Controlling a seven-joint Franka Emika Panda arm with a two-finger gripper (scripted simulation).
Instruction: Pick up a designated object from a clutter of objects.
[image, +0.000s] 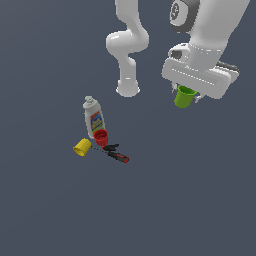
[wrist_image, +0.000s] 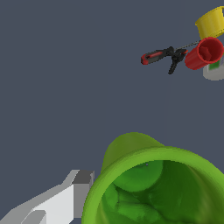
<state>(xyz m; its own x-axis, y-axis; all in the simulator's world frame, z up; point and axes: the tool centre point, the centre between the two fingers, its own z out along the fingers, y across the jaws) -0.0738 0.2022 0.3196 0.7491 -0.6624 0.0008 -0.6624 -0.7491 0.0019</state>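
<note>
The designated object, a lime-green cup (image: 184, 97), hangs well above the floor in the exterior view's upper right. My gripper (image: 187, 92) is shut on its rim. In the wrist view the cup (wrist_image: 131, 151) fills the picture's lower part, its opening facing the camera, with one grey finger (wrist_image: 81, 189) pressed against its outer wall. The other finger is hidden. The clutter of objects lies far off toward the exterior view's left: a white labelled bottle (image: 93, 119), a red cup (image: 101, 137), a yellow cup (image: 82, 147) and a red-and-black screwdriver (image: 116, 155).
The arm's white base (image: 128, 89) stands behind the clutter. In the wrist view the red cup (wrist_image: 203, 53), yellow cup (wrist_image: 211, 22) and screwdriver (wrist_image: 159, 56) sit together in one corner. The floor is plain dark grey.
</note>
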